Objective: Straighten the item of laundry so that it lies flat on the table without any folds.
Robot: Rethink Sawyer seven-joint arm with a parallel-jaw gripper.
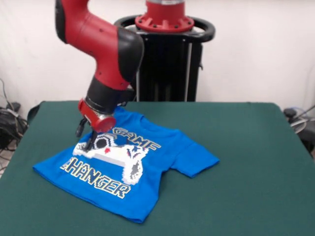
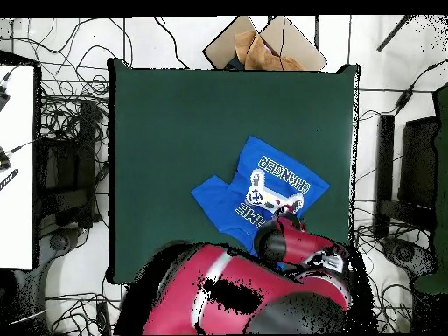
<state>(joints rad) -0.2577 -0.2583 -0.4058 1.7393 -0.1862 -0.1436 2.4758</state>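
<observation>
The item of laundry [image 1: 147,162], a bright blue T-shirt, lies print side up on the left half of the green table [image 1: 246,147]. One sleeve [image 1: 197,162] spreads out to the right, and the hem points toward the front left corner. My gripper [image 1: 89,143] comes down onto the shirt at the left end of the controller print and touches the cloth. In the overhead view the shirt [image 2: 262,188] lies near the table's [image 2: 175,131] lower right corner. There the red arm [image 2: 289,241] covers its lower edge and the gripper.
The black pedestal [image 1: 167,59] stands behind the table. Cables run around the table on all sides. An open cardboard box [image 2: 262,44] sits off the top edge, and a white surface [image 2: 16,166] stands at the left in the overhead view.
</observation>
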